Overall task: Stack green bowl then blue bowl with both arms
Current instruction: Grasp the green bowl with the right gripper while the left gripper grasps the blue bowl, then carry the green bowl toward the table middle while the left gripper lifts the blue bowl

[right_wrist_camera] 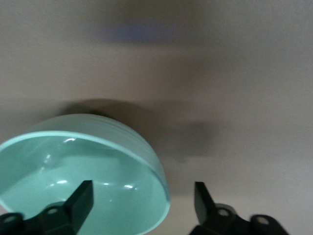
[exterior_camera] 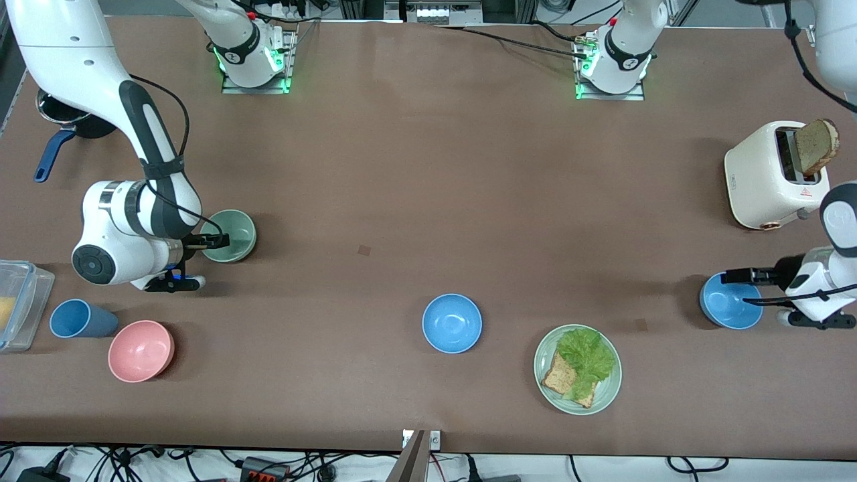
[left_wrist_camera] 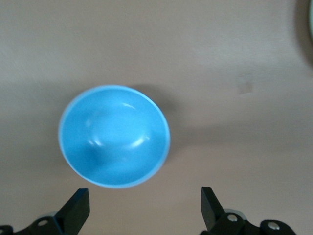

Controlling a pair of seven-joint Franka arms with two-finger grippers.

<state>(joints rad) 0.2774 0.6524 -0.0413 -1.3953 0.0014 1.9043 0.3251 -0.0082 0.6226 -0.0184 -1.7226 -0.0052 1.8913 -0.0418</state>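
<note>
Nothing was stacked yet, as far as we could judge: all bowls sat apart on the table [exterior_camera: 402, 167], so both picks and both placements were left.

Taking the plate [exterior_camera: 543, 375] with lettuce and bread as landmark: one blue bowl [exterior_camera: 452, 323] sat just beside it, toward the right arm's end and slightly farther from the front camera, untouched. The second blue bowl [exterior_camera: 726, 309] sat toward the left arm's end from the plate, also a bit farther back, with the left gripper [left_wrist_camera: 144, 208] over its edge. We saw its fingers spread wide and empty; in the left wrist view the bowl lay ahead of the tips, not between them.

The green bowl [exterior_camera: 234, 231] sat well apart from the plate, toward the right arm's end and farther back. The right gripper [right_wrist_camera: 142, 203] was released too, holding nothing, one finger inside the bowl and one outside, straddling the rim. We couldn't tell whether it touched.
</note>
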